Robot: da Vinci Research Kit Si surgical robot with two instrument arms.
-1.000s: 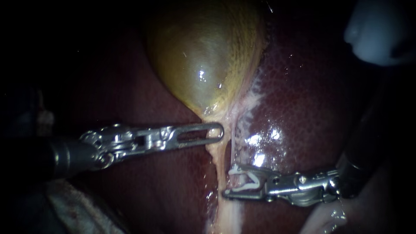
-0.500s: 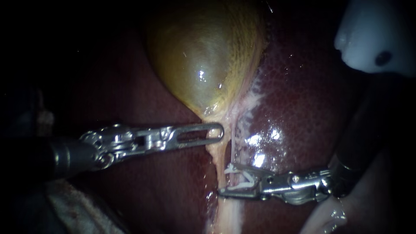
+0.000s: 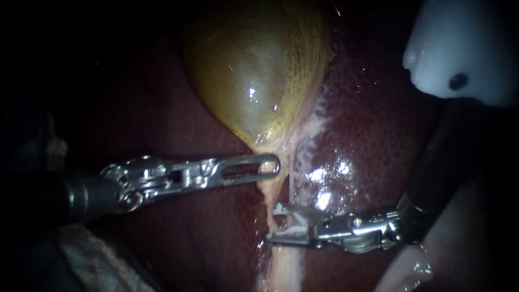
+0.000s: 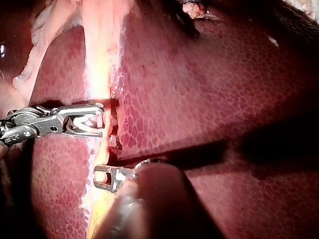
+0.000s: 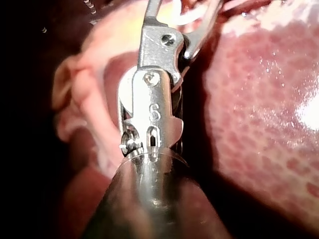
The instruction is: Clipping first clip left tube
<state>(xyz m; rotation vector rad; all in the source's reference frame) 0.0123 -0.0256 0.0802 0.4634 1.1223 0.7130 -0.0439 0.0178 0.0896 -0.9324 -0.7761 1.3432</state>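
Since the pale yellowish left tube [image 3: 270, 197], running down from the neck of the swollen yellow-green gallbladder [image 3: 254, 70] across the dark red mottled liver [image 3: 378, 124], bore no clip, the step in hand was judged to be placement. The tube looked soft, wet and intact. The slender right instrument [image 3: 272, 223] held its jaws wide apart, with an open white plastic clip [image 3: 289, 231] seated between them, its tips only at the near edge of the tube. The next move called for full encirclement, then closure. Whether the slotted steel left instrument [image 3: 273, 164], with its tip against the tube higher up, gripped anything could not be told.
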